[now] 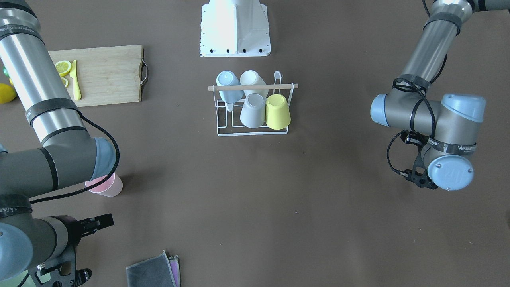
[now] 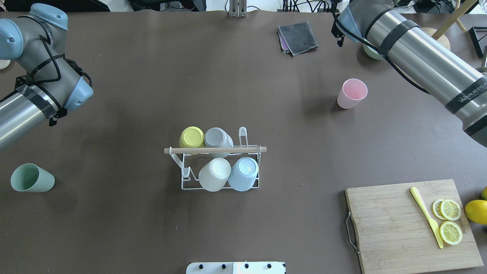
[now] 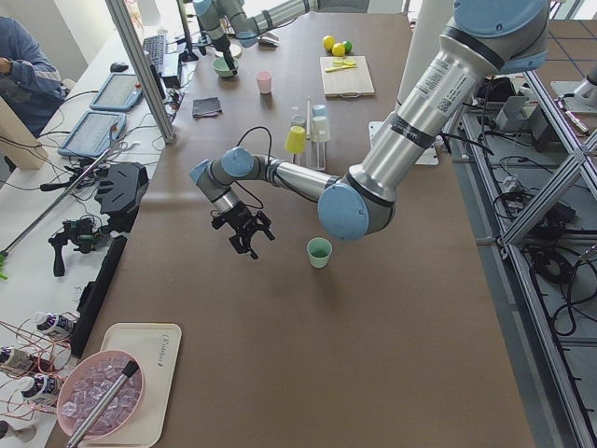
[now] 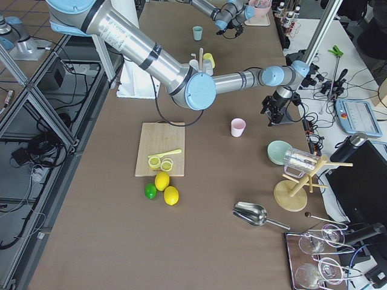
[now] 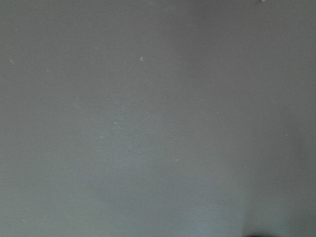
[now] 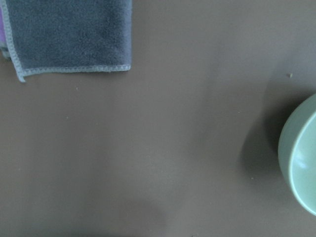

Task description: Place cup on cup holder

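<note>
The white wire cup holder [image 2: 182, 173] with a wooden rod on top stands mid-table and carries yellow, grey, white and light blue cups upside down. A pink cup [image 2: 352, 93] stands upright to its far right, with the right arm passing above it. My right gripper [image 1: 104, 222] hangs beyond that cup near the grey cloth, its fingers apart and empty. A green cup [image 2: 32, 177] stands at the near left. My left gripper [image 3: 247, 233] points down over bare table short of the green cup; the wrist hides it from above, but it is open.
A wooden cutting board [image 2: 395, 224] with lemon slices and a yellow knife lies near right, with whole lemons [image 2: 475, 211] beside it. A folded grey cloth [image 2: 298, 36] and a green bowl [image 6: 301, 158] lie at the far side. The white robot base [image 1: 235, 28] is on the near side of the holder.
</note>
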